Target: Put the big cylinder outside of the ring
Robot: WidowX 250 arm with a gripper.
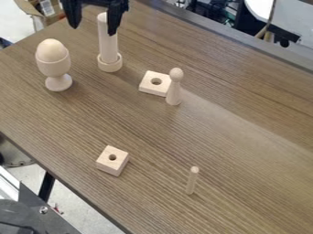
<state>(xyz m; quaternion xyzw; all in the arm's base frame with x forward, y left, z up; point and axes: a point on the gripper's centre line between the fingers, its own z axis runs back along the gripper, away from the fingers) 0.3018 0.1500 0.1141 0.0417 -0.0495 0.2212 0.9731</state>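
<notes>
Ok so, wood-grain worktop, tool up top with its fingers spread. There's an egg cup, then the big cylinder standing upright inside the ring, a peg doll, and one skinny little stick.

No readable text, label, brand, number or sign can be made out on anything here.

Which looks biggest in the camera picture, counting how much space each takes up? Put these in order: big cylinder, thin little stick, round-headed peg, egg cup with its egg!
Largest to smallest:
1. Egg cup with its egg
2. Big cylinder
3. Round-headed peg
4. Thin little stick
</notes>
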